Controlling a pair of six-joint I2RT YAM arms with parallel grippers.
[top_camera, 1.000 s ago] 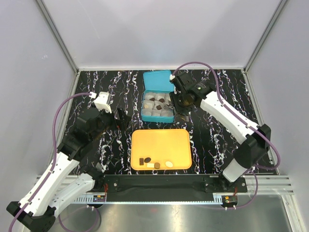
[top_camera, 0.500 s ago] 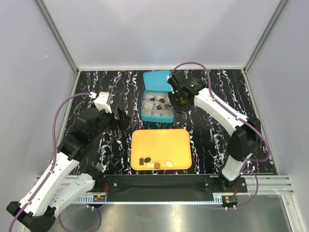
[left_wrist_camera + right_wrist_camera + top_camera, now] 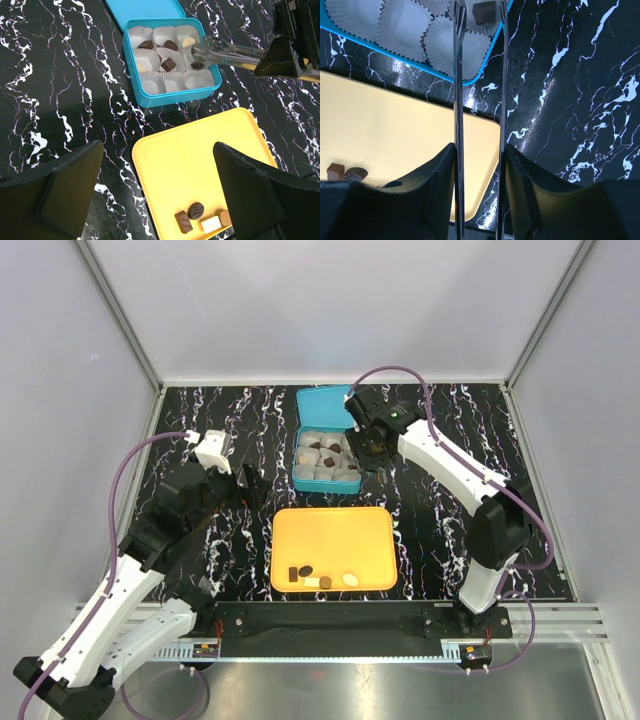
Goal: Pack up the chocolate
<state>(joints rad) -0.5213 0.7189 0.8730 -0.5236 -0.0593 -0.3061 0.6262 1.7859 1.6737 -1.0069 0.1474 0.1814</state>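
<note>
My right gripper (image 3: 479, 170) clamped on tongs (image 3: 227, 49), tips straddling dark chocolate (image 3: 197, 63) inside blue tin (image 3: 175, 97). My left gripper (image 3: 159, 190) gaping wide, holding nothing. Other pieces (image 3: 195, 210) on orange tray (image 3: 200, 145), near edge.

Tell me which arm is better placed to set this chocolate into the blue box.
Right. The right claw grips the tongs, and a dark chocolate sits between their tips, inside the blue box. The left claw hangs open and empty, back by the orange tray.
</note>
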